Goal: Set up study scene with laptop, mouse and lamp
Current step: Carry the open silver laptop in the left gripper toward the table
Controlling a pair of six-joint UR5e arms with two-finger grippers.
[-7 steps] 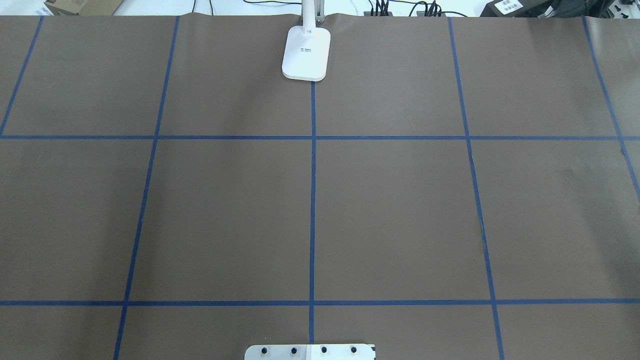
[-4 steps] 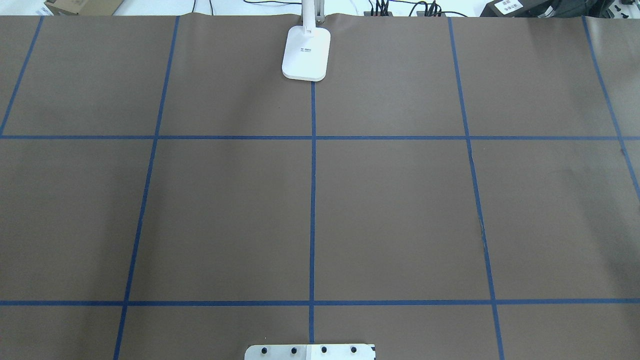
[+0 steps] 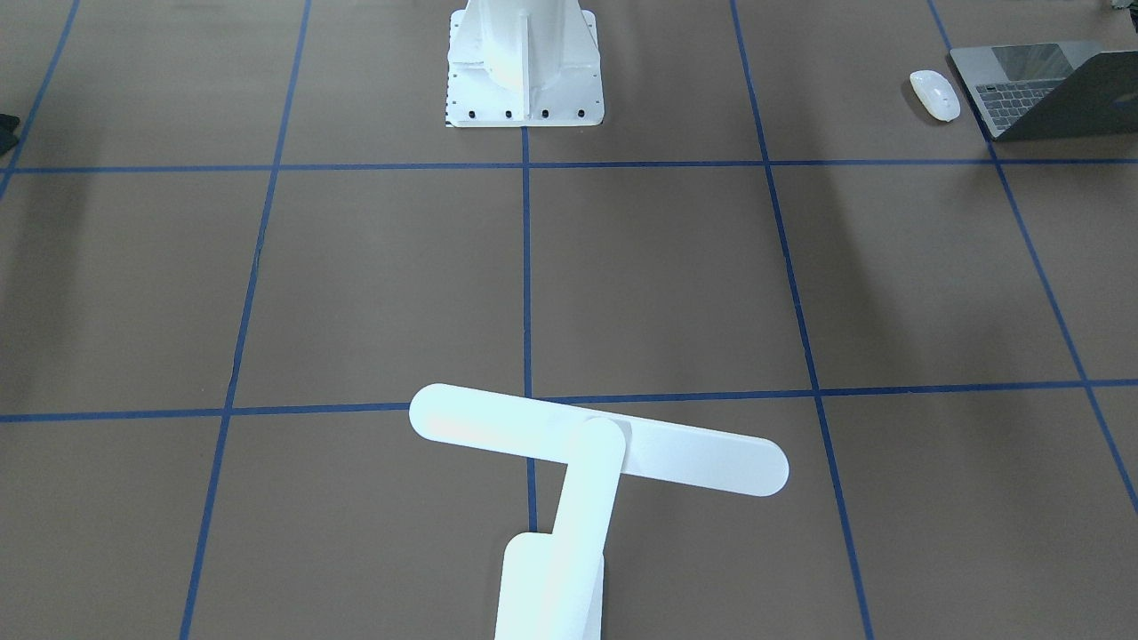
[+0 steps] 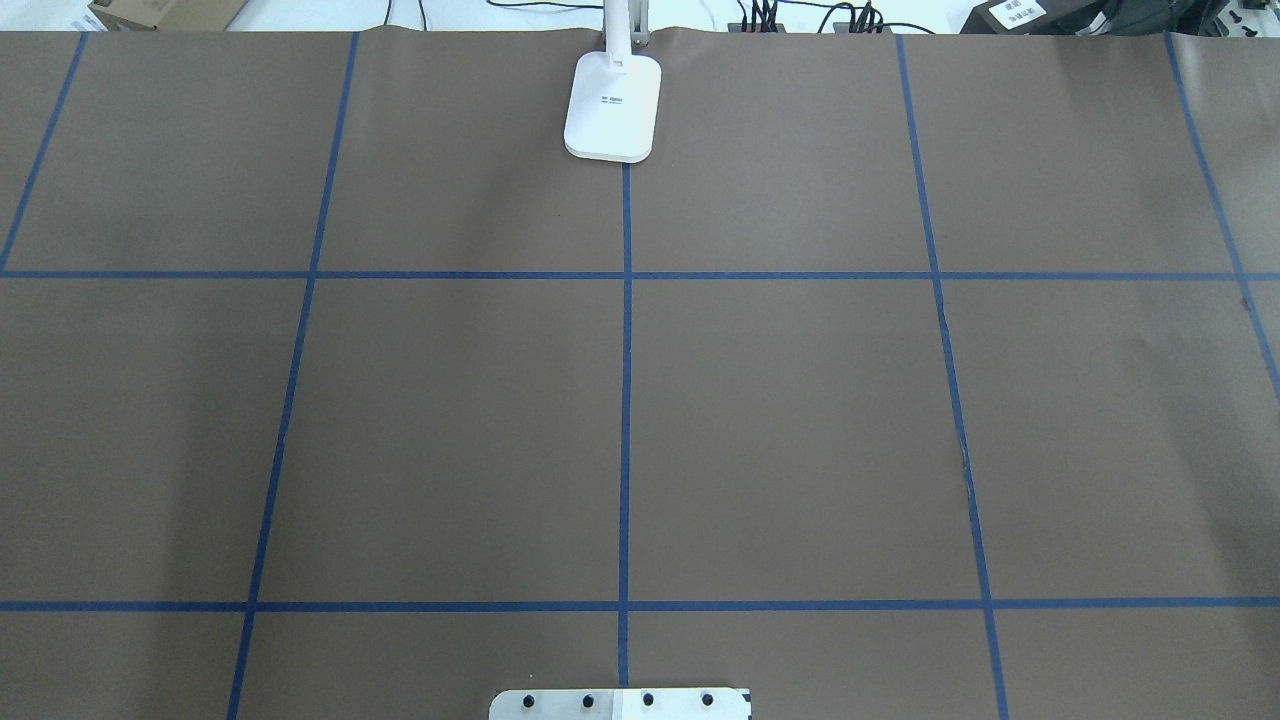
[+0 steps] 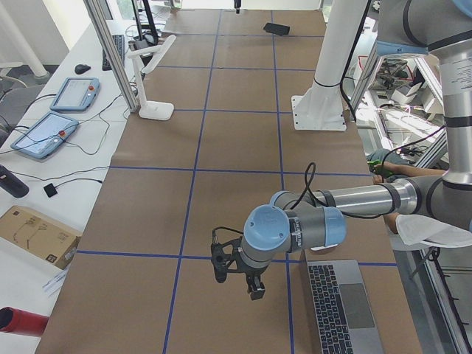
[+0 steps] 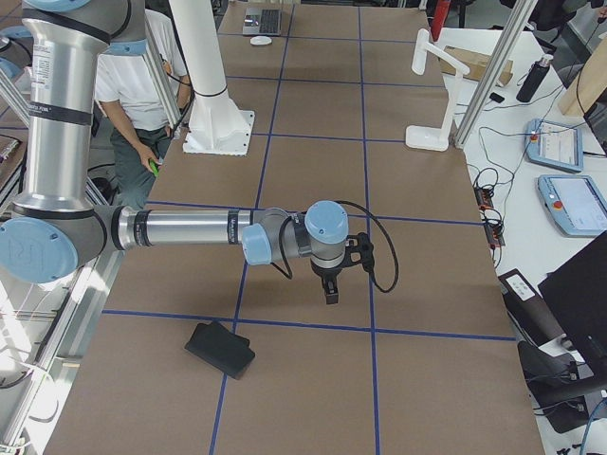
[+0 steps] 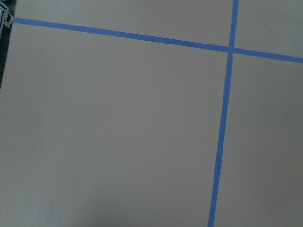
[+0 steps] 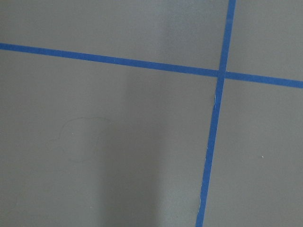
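Note:
The space-grey laptop [image 3: 1049, 89] lies open at the table's end on my left, also in the left view [image 5: 343, 306] and far off in the right view [image 6: 264, 21]. The white mouse [image 3: 934, 94] lies just beside it [image 6: 260, 41]. The white lamp [image 3: 596, 449] stands at the far middle edge, its base in the overhead view [image 4: 612, 108]. My left gripper [image 5: 237, 284] hangs over bare paper near the laptop. My right gripper [image 6: 329, 294] hangs over bare paper. Neither holds anything visible, and I cannot tell if they are open or shut.
The white bolted pedestal [image 3: 524, 62] stands at the near middle edge. A thin black mat [image 6: 220, 349] lies towards the table's end on my right. Blue tape lines grid the brown paper. A person [image 6: 142, 104] stands behind the pedestal. Pendants and cables lie beyond the far edge.

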